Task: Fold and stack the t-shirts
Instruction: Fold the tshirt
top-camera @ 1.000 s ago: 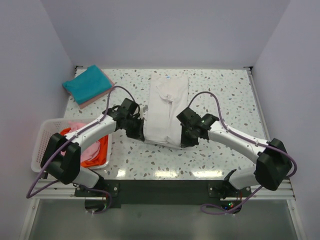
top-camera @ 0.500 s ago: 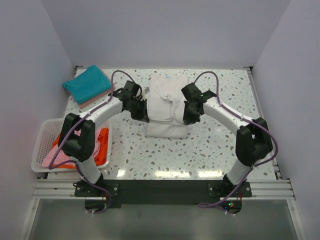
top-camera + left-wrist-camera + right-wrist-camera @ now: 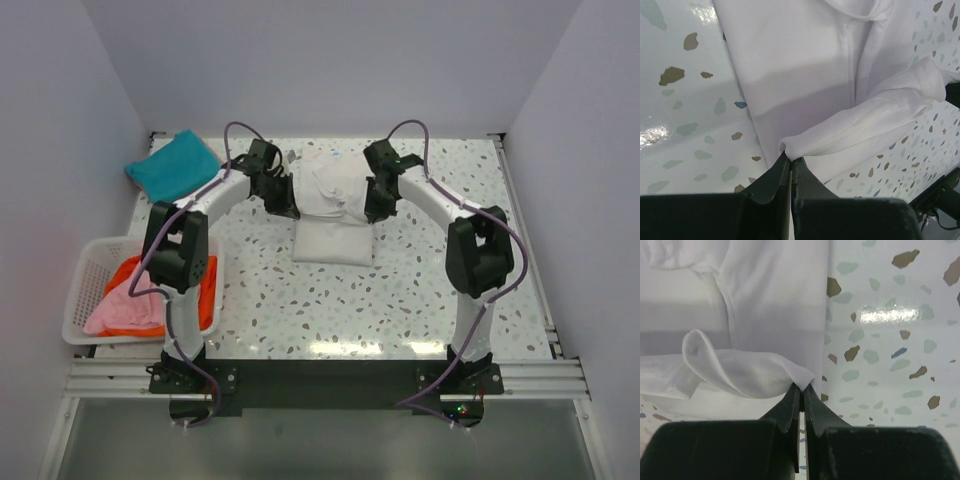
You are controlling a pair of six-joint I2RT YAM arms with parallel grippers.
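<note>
While left tool (image 3: 790, 165) and right tool (image 3: 801, 390) sat clamped on white t-shirt (image 3: 332, 243) hem corners, shirt's long axis ran near-far, collar just beyond; arms equally near.

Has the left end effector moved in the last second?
Yes. The left end effector, pinching the white cloth t-shirt, moved toward the far wall, nearing the folded teal t-shirt.

The left arm (image 3: 215, 198) and right arm (image 3: 436, 202) have white link shells and black joint housings, bolted to a black base plate (image 3: 320, 386). A purple cable (image 3: 240, 128) loops along each. The left end effector (image 3: 790, 162) and right end effector (image 3: 802, 390) show black, tapering, wedge-shaped fingers.
</note>
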